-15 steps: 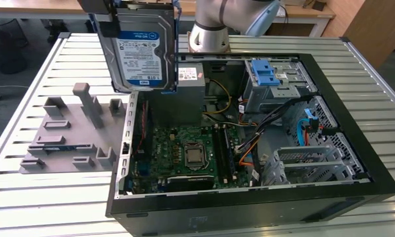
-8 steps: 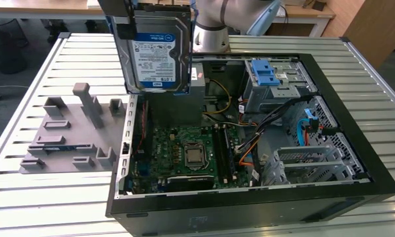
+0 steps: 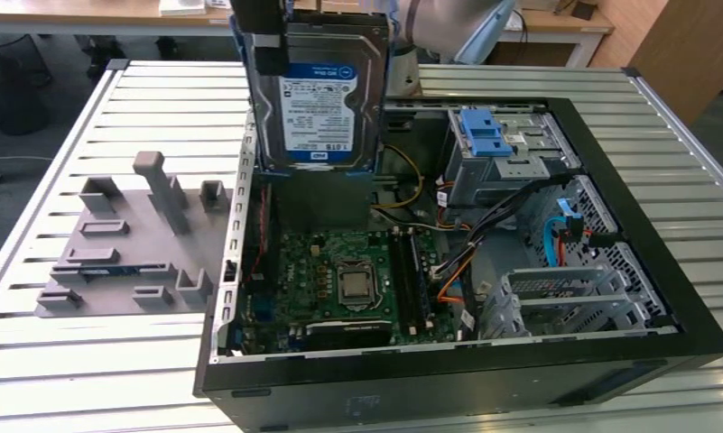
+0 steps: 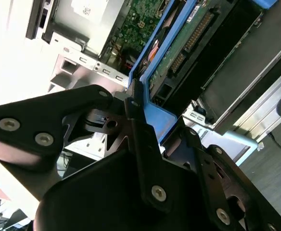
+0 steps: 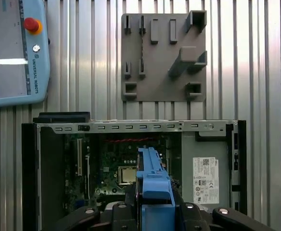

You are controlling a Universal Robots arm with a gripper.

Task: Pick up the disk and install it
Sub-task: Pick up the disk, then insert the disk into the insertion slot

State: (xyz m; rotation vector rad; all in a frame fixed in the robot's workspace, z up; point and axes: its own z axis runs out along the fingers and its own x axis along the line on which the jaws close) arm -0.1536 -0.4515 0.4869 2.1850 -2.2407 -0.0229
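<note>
Clamping the disk (image 3: 319, 95) by its blue bracket (image 4: 156, 114), the gripper (image 4: 159, 113) has its black fingers (image 4: 143, 159) closed on either side of the plastic frame, with no gap showing between pad and bracket in the second wrist view. The disk hangs upright in the air with its white-and-blue label facing the exterior camera. The second wrist view shows its other face, a green circuit board with a row of connector pins.

In the exterior view the disk sits at 11 o'clock over the open computer case (image 3: 650, 189), which lies on its side with the interior exposed. The motherboard (image 3: 337, 271) is at 6 o'clock from the disk, with the processor socket (image 3: 356, 285) near its middle. At 3 o'clock from the disk stands a metal drive cage (image 3: 505, 158) carrying a blue latch (image 3: 486, 133); loose cables run from it across the case toward 5 o'clock. In the first wrist view a grey metal box (image 5: 205, 166) with a white sticker sits inside the case beside the motherboard.

A grey fixture plate (image 3: 120, 262) with raised posts and slots lies at 9 o'clock from the case, just beside it, on the slatted metal surface (image 3: 97, 361). A teach pendant (image 5: 10, 53) with a red button (image 5: 31, 24) also rests on the surface, apart from the plate.
</note>
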